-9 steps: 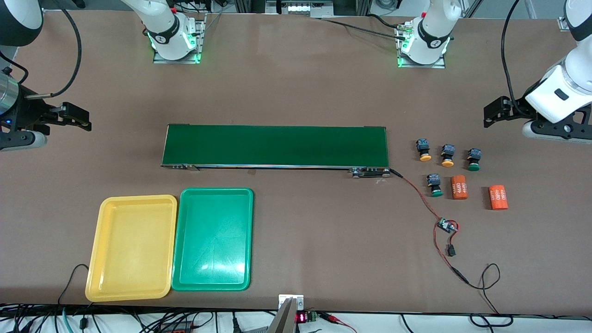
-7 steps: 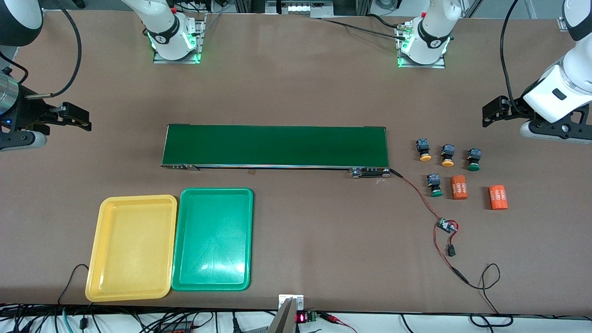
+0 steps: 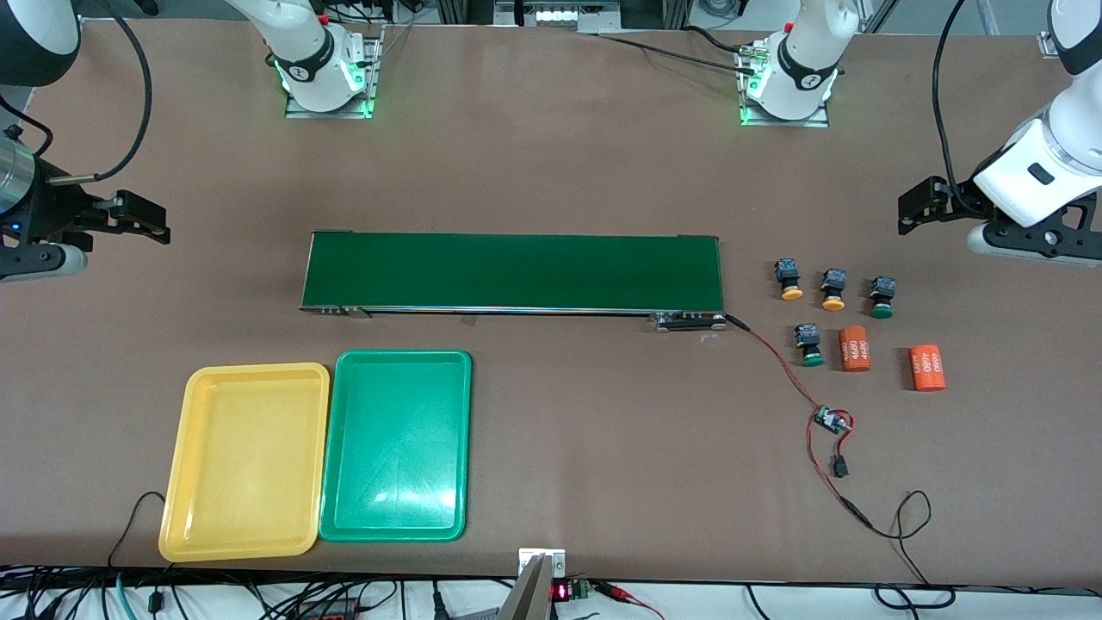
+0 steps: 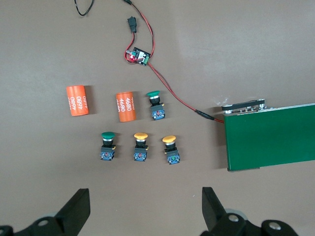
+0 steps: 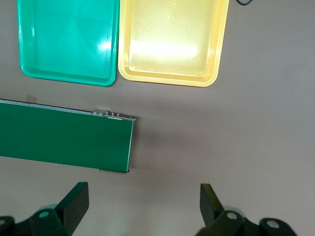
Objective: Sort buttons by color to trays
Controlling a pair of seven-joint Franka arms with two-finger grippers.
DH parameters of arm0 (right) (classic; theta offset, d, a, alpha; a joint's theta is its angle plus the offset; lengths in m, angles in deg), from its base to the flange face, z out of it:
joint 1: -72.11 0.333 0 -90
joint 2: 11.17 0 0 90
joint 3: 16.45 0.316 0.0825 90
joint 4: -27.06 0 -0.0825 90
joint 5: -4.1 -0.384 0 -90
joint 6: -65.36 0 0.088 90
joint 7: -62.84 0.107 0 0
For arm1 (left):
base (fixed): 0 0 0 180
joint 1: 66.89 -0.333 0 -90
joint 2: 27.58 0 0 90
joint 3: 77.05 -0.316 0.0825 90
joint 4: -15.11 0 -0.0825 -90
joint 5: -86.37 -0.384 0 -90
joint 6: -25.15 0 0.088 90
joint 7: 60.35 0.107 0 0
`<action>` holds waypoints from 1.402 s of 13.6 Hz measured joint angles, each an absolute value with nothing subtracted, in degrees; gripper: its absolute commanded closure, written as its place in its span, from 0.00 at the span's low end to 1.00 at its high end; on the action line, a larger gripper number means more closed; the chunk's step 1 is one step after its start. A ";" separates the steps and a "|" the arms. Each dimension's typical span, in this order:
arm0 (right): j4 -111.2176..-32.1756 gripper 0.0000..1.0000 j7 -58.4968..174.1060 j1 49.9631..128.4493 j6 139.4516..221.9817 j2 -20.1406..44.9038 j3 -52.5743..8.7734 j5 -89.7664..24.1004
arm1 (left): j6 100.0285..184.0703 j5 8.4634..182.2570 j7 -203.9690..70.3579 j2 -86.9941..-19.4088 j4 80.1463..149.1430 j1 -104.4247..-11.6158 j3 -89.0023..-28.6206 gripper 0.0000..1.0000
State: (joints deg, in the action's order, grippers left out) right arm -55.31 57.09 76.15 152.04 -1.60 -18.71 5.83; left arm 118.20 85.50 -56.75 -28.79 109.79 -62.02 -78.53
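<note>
Brown tabletop fills the front view, and against the earlier pictures we see nothing on the table shifted, so we judge sorting has not begun. The four buttons (image 3: 828,301) lie untouched toward the left arm's end, beside the conveyor belt (image 3: 512,271); the yellow tray (image 3: 183,465) and green tray (image 3: 340,482) sit bare at the right arm's end, nearer the camera than the belt.

In the left wrist view, the left gripper (image 4: 145,209) hovers over bare table near the buttons, jaws wide and empty. Two orange cylinders (image 4: 101,105) and a wired circuit board (image 4: 139,55) crowd one green button (a likely snag).

In the right wrist view, the right gripper (image 5: 143,206) waits, spread wide with nothing in it, over bare table by the belt's end.
</note>
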 measured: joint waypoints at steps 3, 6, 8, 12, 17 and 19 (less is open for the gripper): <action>-55.31 0.00 57.09 76.15 152.04 -1.38 -18.71 5.83 | 115.88 85.49 -56.75 -29.53 109.85 -62.02 -78.53 0.00; -55.31 0.00 57.09 76.15 152.05 -1.11 -18.71 5.83 | 114.21 85.49 -56.75 -32.10 109.88 -62.09 -78.59 0.00; -55.30 0.00 57.09 76.24 152.05 -1.10 -18.70 5.83 | 114.11 85.44 -56.74 -34.42 109.87 -62.23 -78.92 0.00; -55.29 0.00 57.09 76.46 152.04 -1.04 -18.66 5.83 | 117.84 84.37 -55.98 -42.58 108.63 -65.16 -79.43 0.00; -55.33 0.00 57.09 76.09 151.70 1.57 -18.70 5.83 | 136.78 82.83 -51.33 -53.48 110.40 -67.21 -79.49 0.00; -55.34 0.00 56.97 75.48 151.61 2.89 -18.78 5.83 | 147.00 82.82 -49.13 -55.00 114.55 -68.52 -79.52 0.00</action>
State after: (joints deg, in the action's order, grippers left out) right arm -55.34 56.97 75.48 151.61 2.89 -18.78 5.83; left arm 147.00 82.82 -49.13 -55.00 114.55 -68.52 -79.52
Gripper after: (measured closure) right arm 0.000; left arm 0.000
